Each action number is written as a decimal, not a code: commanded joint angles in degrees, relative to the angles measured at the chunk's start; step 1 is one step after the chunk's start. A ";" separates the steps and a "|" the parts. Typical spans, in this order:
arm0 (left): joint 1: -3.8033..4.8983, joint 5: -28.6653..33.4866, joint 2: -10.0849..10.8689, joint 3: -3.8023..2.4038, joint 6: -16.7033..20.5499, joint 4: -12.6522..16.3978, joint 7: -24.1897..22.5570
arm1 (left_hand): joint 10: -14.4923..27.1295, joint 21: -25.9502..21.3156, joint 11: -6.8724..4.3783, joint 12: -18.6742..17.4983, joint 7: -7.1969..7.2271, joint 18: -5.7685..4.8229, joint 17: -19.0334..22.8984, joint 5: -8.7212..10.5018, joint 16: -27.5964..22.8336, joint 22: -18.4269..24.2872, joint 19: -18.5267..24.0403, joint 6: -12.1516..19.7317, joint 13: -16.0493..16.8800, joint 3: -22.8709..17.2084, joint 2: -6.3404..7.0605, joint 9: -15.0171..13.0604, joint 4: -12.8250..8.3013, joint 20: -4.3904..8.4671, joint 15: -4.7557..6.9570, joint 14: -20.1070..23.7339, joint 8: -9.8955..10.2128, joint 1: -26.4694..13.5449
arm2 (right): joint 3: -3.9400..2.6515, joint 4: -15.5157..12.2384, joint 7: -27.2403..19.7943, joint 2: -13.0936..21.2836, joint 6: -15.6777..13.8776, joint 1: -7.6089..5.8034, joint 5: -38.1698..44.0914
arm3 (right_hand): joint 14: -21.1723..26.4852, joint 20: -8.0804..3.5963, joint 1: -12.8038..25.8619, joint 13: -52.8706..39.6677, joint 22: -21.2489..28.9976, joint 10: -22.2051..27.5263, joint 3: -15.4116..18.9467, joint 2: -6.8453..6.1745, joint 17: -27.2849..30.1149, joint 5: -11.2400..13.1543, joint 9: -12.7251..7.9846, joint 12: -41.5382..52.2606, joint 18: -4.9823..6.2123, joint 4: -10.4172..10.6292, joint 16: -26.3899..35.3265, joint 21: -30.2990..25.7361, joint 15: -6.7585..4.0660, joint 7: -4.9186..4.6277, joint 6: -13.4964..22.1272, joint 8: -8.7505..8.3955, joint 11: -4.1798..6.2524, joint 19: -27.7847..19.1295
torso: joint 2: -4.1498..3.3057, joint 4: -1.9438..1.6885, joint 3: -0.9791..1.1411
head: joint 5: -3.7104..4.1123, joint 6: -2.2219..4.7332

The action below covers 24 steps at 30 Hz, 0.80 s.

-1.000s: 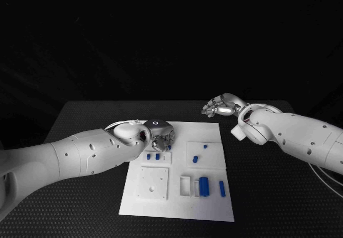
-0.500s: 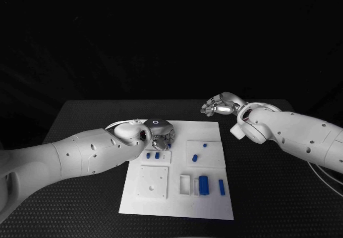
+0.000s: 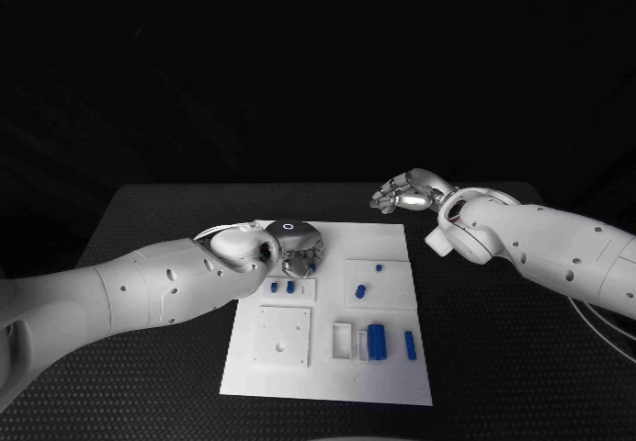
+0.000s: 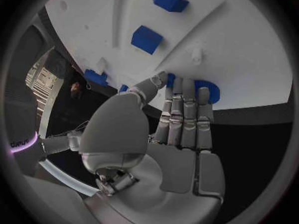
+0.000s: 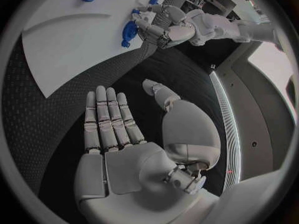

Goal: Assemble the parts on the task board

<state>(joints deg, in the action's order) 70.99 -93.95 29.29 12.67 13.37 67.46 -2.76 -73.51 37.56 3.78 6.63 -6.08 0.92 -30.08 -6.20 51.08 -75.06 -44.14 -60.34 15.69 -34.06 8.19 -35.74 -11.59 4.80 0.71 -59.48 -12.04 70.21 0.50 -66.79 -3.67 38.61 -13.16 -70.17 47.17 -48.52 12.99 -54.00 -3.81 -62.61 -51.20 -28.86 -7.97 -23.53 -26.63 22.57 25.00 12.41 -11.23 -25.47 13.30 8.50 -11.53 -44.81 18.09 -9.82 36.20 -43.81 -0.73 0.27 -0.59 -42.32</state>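
Gear-like blue part (image 4: 206,89) sits at the fingertips of the left robot hand (image 3: 299,250), pressed between thumb and fingers over the far-left corner of the task board (image 3: 384,377). From the left wrist view it reads as a round toothed piece, mostly hidden behind the fingers; being round, it has no clear long axis, and which way its face points I cannot tell. Judgement: the hand carries it low over the board so it can be seated on a nearby peg or recess.

Just nearer the robot than that hand, two small blue blocks (image 3: 282,287) stand side by side in a raised oblong plate. Nearer still on the board lies a blank white square plate (image 3: 284,337) with small holes.

Toward the board's right side, a small blue stud (image 3: 378,268) and a short blue pin (image 3: 359,293) occupy another square plate. Near the board's front edge, a larger blue bar (image 3: 378,341) lies beside an empty slotted holder, long axis running away from the robot, with a thin blue strip (image 3: 410,344) parallel just beside it.

Right robot hand (image 3: 408,195) hovers past the board's far-right corner above the counter (image 3: 159,220), palm down, fingers gently curled, holding nothing. Judgement: parked clear, leaving the left room to work.
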 commanded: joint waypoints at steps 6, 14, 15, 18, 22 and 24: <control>-1.62 -0.13 -0.22 0.97 -3.06 0.75 -1.75 | -2.45 0.58 -0.51 -0.28 0.46 -0.02 -1.28 -1.98 1.32 -1.06 -2.26 -1.72 -0.01 -0.13 -1.57 0.08 -1.53 1.94 1.21 -2.70 -1.01 0.31 | 0.00 -0.16 -0.56 0.01 0.86 0.02 -0.06 | -0.11 0.28 0.36 0.02 0.05 -0.30 0.11 -0.10 0.08 -0.25 -0.09 -0.31 0.56 0.37 0.30 -0.18 0.36 -0.54 0.37 -0.22 0.00 0.06 | -0.02 -0.02 0.00 | 0.04 -0.05; -1.64 -0.19 0.03 0.96 -1.51 0.84 -1.43 | -3.81 1.71 -0.96 -0.57 0.79 -0.16 -2.69 -2.29 2.84 -1.18 -3.79 -2.61 -0.04 -0.40 -2.34 0.12 -2.27 2.93 2.11 -4.10 -1.40 0.33 | 0.00 -0.20 -0.56 0.05 0.88 0.02 -0.06 | -0.10 0.29 0.36 0.02 0.04 -0.31 0.15 -0.12 0.10 -0.27 -0.10 -0.38 0.57 0.38 0.32 -0.21 0.36 -0.55 0.39 -0.23 0.00 0.05 | 0.02 0.01 0.02 | -0.06 0.05; -1.65 -0.19 0.08 0.96 -1.42 0.90 -1.43 | -3.91 1.91 -1.01 -0.66 0.81 -0.17 -2.90 -2.29 3.10 -1.20 -3.98 -2.66 -0.06 -0.41 -2.36 0.14 -2.33 3.07 2.21 -4.27 -1.41 0.30 | 0.00 -0.20 -0.57 0.05 0.90 0.02 -0.06 | -0.10 0.29 0.36 0.02 0.04 -0.31 0.15 -0.13 0.10 -0.27 -0.11 -0.38 0.57 0.38 0.32 -0.21 0.36 -0.55 0.39 -0.23 0.00 0.05 | 0.02 0.01 0.03 | -0.07 0.04; -1.65 -0.12 0.22 0.96 -0.99 1.10 -1.50 | -4.20 2.49 -1.13 -0.88 0.85 -0.20 -3.50 -2.32 3.91 -1.24 -4.47 -2.78 -0.11 -0.44 -2.38 0.21 -2.46 3.45 2.48 -4.69 -1.43 0.20 | 0.00 -0.19 -0.60 0.05 0.90 0.02 -0.06 | -0.10 0.29 0.36 0.02 0.04 -0.32 0.16 -0.13 0.11 -0.28 -0.11 -0.40 0.57 0.38 0.33 -0.22 0.36 -0.55 0.39 -0.23 0.00 0.05 | 0.01 0.02 0.02 | -0.10 0.10; -1.65 0.04 0.62 0.94 0.12 1.60 -1.64 | -4.42 2.87 -1.21 -1.02 0.88 -0.23 -3.86 -2.32 4.38 -1.25 -4.73 -2.89 -0.14 -0.48 -2.42 0.26 -2.46 3.68 2.63 -4.85 -1.46 0.07 | 0.00 -0.18 -0.63 0.07 0.88 0.02 -0.06 | -0.09 0.30 0.36 0.02 0.03 -0.32 0.18 -0.14 0.12 -0.29 -0.11 -0.43 0.57 0.38 0.34 -0.23 0.37 -0.55 0.40 -0.23 -0.01 0.04 | 0.02 0.00 0.02 | -0.19 0.39; -1.65 0.08 0.97 0.92 0.31 1.94 -1.62 | -4.45 2.92 -1.22 -1.04 0.89 -0.24 -3.90 -2.32 4.43 -1.25 -4.75 -2.91 -0.15 -0.48 -2.41 0.26 -2.44 3.71 2.64 -4.85 -1.47 0.03 | 0.00 -0.17 -0.65 0.07 0.87 0.02 -0.06 | -0.08 0.30 0.36 0.02 0.03 -0.33 0.19 -0.15 0.13 -0.29 -0.12 -0.46 0.57 0.38 0.35 -0.24 0.37 -0.55 0.40 -0.23 -0.01 0.04 | 0.03 -0.01 0.01 | -0.16 0.46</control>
<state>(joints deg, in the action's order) 70.16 -94.12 30.07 13.02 16.09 68.93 -3.54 -77.49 40.15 2.66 5.48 -5.11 0.88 -33.90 -8.37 55.25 -75.02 -48.45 -62.75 15.43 -34.55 6.00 -35.33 -13.68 6.03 3.24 -64.14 -13.10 70.27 0.51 -66.89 -3.69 38.68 -13.05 -70.17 47.15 -48.52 12.98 -54.00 -3.82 -62.61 -51.20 -28.70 -7.97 -23.49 -26.63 22.53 24.78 12.41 -11.07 -25.47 13.30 8.49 -11.53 -44.81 18.09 -9.82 36.21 -43.81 -0.72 0.29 -0.75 -42.02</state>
